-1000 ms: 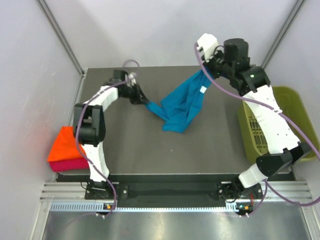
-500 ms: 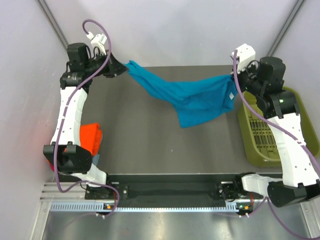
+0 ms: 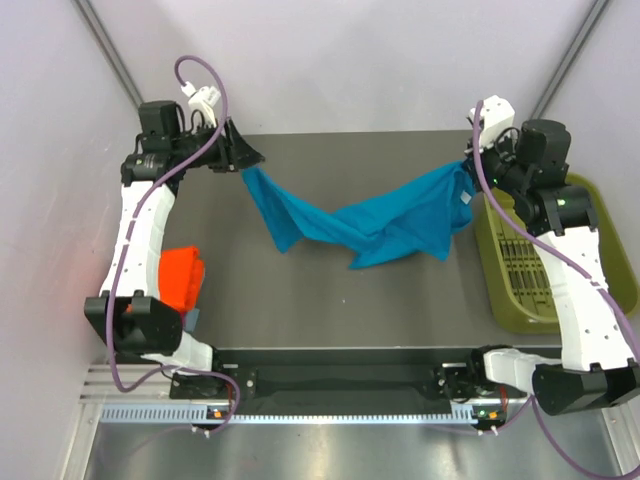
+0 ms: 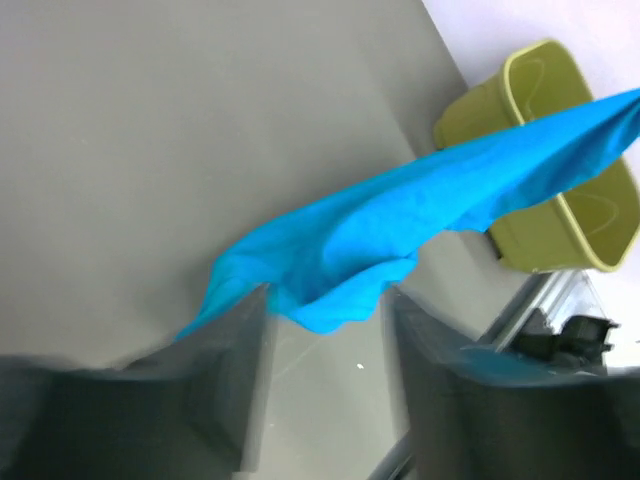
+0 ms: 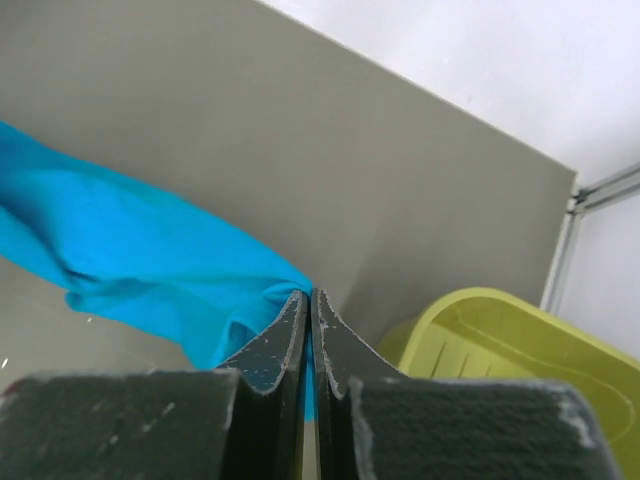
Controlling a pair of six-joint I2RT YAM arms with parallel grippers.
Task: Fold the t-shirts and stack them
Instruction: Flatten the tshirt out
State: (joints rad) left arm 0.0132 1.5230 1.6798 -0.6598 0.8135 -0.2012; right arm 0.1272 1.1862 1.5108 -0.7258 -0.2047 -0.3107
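The teal shirt (image 3: 380, 215) is held up off the table (image 3: 330, 300), stretched into a sagging band whose long axis runs straight away from the basket (image 3: 620, 250) toward the opposite side. Its neck end, marked by a small white label (image 3: 466, 197), is pointed at the basket and is raised just beside the basket's far corner. The other end is lifted well apart from the basket. The middle is seen drooping lowest, bunched into folds, about midway along the band.

The right gripper (image 3: 468, 168) is found at the basket end of the shirt. In the right wrist view its fingers (image 5: 275, 350) are pressed together, with a sliver of teal cloth pinched between them.

The left gripper (image 3: 250, 160) is found at the end farthest from the basket, with the cloth hanging from just below it. In the left wrist view its fingers (image 4: 235, 380) are blurred and a gap is seen between them, so whether the cloth is pinched cannot be told.

An orange shirt (image 3: 183, 278) is seen folded, farthest from the basket
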